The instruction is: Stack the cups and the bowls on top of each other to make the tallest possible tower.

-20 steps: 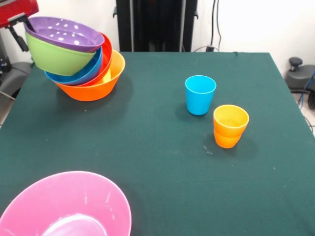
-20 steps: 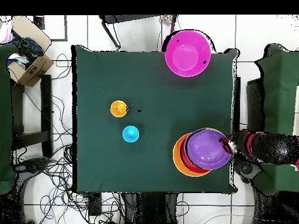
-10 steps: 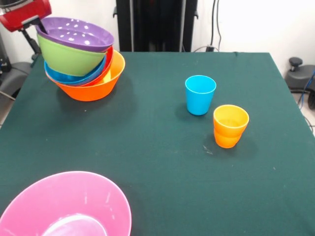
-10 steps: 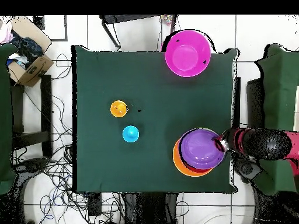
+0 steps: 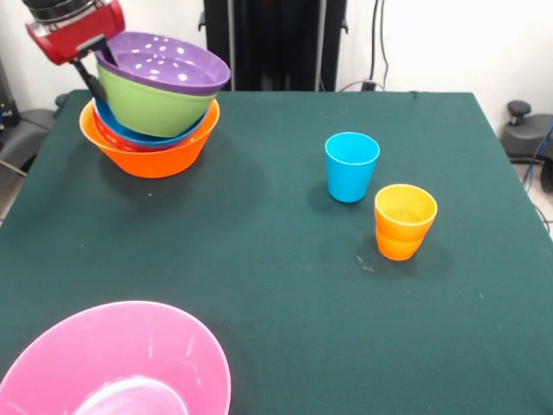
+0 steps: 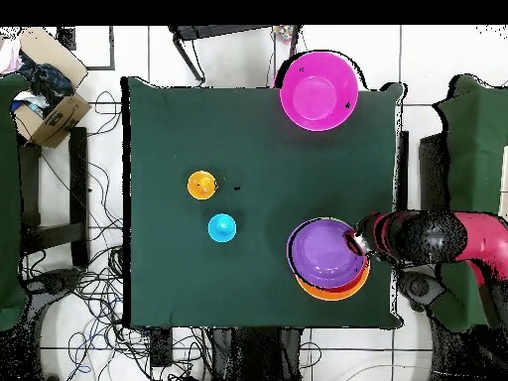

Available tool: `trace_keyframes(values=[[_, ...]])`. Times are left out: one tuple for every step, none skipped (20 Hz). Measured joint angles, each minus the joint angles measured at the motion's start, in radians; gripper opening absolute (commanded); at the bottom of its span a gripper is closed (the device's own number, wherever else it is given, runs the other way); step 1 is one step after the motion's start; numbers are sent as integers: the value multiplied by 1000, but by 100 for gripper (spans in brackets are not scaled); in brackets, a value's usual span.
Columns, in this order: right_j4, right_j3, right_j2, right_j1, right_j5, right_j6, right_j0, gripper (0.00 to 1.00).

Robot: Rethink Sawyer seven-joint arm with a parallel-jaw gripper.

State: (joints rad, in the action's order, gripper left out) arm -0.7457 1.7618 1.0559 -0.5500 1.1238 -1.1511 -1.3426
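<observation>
The tower stands at the table's far left: a big orange bowl (image 5: 152,156) (image 6: 333,291) holds a red-orange bowl (image 5: 105,136), a blue bowl (image 5: 130,135), a green bowl (image 5: 152,108) and, on top, a purple bowl (image 5: 164,62) (image 6: 322,250). The green and purple bowls sit tilted and shifted right. My gripper (image 5: 93,66) (image 6: 355,241) is shut on their left rim. A blue cup (image 5: 352,167) (image 6: 222,228) and nested orange cups (image 5: 404,222) (image 6: 202,185) stand upright mid-table. A pink bowl (image 5: 112,363) (image 6: 317,91) rests at the near left corner.
The red arm (image 6: 446,238) reaches in over the table edge beside the tower. A cardboard box (image 6: 45,99) and cables lie on the floor off the table. A black stand (image 5: 272,43) rises behind the far edge.
The gripper moved right with the purple and green bowls in its hold. The upper bowls, which hung off the pile's left side, now sit more squarely over the orange bowl.
</observation>
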Motion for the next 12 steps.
trace_keyframes(values=[[0,0,-3,0,0,0,6,0],[0,0,-6,1,0,0,12,0],[0,0,-13,3,0,0,24,0],[0,0,-15,4,0,0,27,0],[0,0,-19,6,0,0,32,0],[0,0,-20,6,0,0,34,0],[0,0,-23,7,0,0,36,0],[2,0,-28,7,0,0,40,0],[5,-1,-34,7,0,0,43,0],[9,-1,-41,7,0,0,46,0],[10,-1,-43,7,0,0,46,0],[11,-2,-45,6,0,0,46,0]])
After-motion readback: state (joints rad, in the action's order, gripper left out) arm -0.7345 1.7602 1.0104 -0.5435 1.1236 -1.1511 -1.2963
